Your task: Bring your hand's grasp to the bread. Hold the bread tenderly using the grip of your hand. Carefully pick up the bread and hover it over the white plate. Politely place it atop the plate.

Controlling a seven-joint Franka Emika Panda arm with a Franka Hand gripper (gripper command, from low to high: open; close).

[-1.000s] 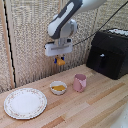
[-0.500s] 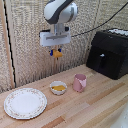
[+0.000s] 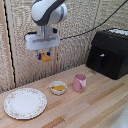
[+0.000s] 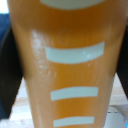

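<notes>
Nearest the wrist camera, a glossy golden-orange bread piece point(image 4: 67, 65) with pale stripes across it fills almost the whole wrist view, with dark fingers point(image 4: 9, 75) pressed in on both sides. The hand, a white-grey blocky gripper with short dark and blue fingers point(image 3: 45, 56), is closed down onto the bread point(image 3: 46, 57) and carries it high in the air, well clear of the wooden table point(image 3: 95, 102).

Below and towards the exterior view's right of the hand stand a small white bowl holding orange-yellow food point(image 3: 58, 88) and, just beside it, a pink cup point(image 3: 79, 82). The large round white plate with a faint floral rim point(image 3: 25, 102) lies on the table towards the exterior view's left, apart from the bowl. Farther back, a black boxy appliance point(image 3: 109, 52) sits at the exterior view's right against a woven wall.

The bread looks lifted but not yet over the plate — the carry across probably remains. The risks, as I judge them: a smooth, rounded piece held only lightly could slip out during a quick sideways move; letting go from this height would make it bounce or roll off the plate; and too short a travel could end it in the bowl.
</notes>
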